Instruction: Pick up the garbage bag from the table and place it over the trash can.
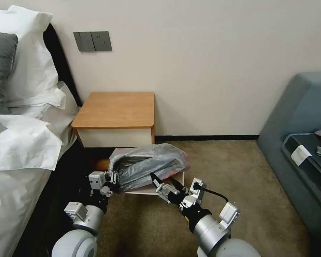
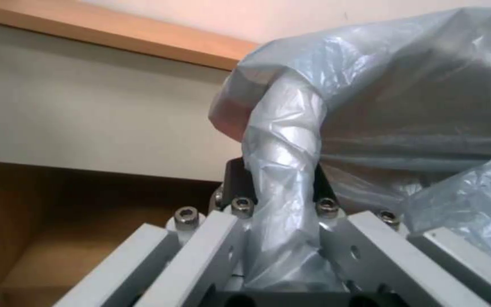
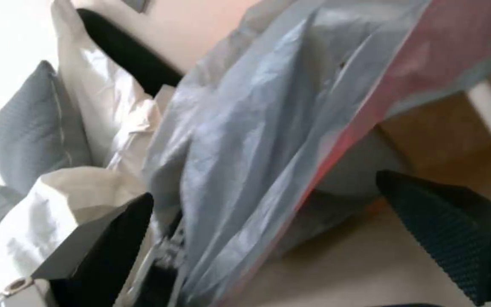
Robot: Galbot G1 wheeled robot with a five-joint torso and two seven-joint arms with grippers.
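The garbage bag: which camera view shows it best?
The head view: there the whole garbage bag lies spread between both grippers. The left wrist view shows a twisted part clamped in the left gripper. The right wrist view shows its folds and red rim between the open fingers of the right gripper.

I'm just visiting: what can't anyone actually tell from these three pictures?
- The trash can: in the head view the garbage bag drapes over it, leaving a pale edge.
- How far the bag reaches down: its own folds hide that.
- The left gripper: plastic bunched between its fingers covers them.
- The right gripper, open: whether it touches the bag is unclear.
- The table shelf: in shadow.
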